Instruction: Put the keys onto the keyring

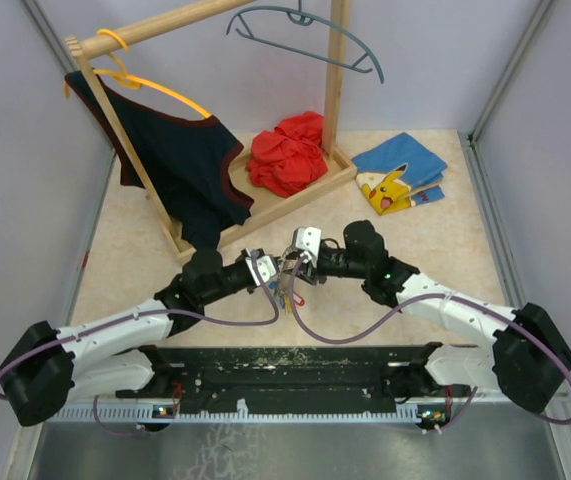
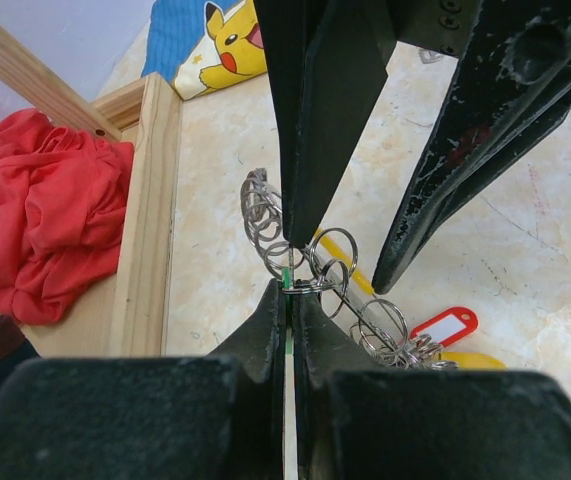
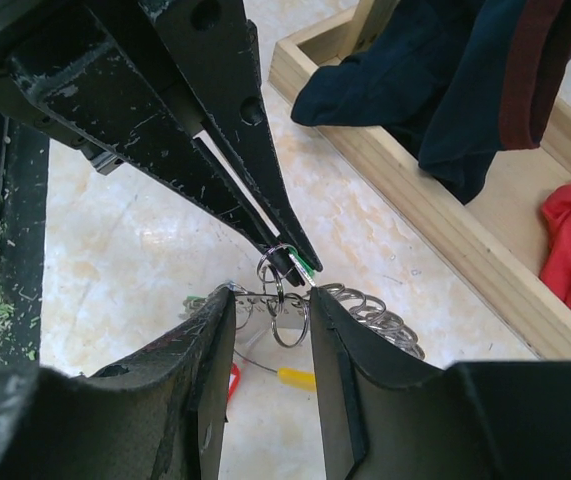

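L fingers (image 2: pixel 260 335) clenched on green-tag key (image 2: pixel 287 279), R fingers (image 3: pixel 340 350) parted w/ keyring (image 2: pixel 263 215) btwn

My left gripper (image 2: pixel 288 292) is pinched tight on a thin green key tag (image 2: pixel 287 278). From twelve o'clock the right gripper (image 2: pixel 345 262) points down, jaws apart, over the silvery keyring (image 2: pixel 258 212). A red tag (image 2: pixel 447 326) lies at four o'clock; red cloth (image 2: pixel 45 210) at nine, past a wooden rail (image 2: pixel 150 200).

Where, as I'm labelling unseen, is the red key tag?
Find the wooden clothes rack; just in front of its base is a bunch of silvery rings. The red key tag ends that bunch: red rim, white window, beside a yellow piece.
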{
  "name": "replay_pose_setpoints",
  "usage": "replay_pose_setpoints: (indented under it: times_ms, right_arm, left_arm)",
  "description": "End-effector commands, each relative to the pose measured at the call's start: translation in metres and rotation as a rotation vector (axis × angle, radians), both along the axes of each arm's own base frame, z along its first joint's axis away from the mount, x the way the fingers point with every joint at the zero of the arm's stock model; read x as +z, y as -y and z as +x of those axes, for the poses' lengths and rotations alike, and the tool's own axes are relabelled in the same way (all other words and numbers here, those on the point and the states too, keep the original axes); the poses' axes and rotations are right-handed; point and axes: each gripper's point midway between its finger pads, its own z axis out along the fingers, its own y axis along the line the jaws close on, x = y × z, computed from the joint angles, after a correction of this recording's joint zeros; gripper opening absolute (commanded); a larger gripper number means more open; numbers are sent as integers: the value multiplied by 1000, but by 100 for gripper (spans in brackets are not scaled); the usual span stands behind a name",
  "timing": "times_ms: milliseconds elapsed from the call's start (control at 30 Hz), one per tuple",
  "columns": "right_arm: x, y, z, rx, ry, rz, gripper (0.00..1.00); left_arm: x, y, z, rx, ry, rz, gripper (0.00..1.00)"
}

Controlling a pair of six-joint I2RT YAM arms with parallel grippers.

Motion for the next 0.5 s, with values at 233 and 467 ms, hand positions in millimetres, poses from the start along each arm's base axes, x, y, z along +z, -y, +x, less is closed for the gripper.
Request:
replay_pose_setpoints:
  times_ms: [233, 467]
  right_arm:
    - [7, -13, 5, 60, 9, 8, 30]
    - [6, -19, 5, 81, -11, 20, 26]
  left_arm:
    - [48, 10, 0, -29, 53, -117, 0]
    - [53, 17, 1, -28, 5, -156, 0]
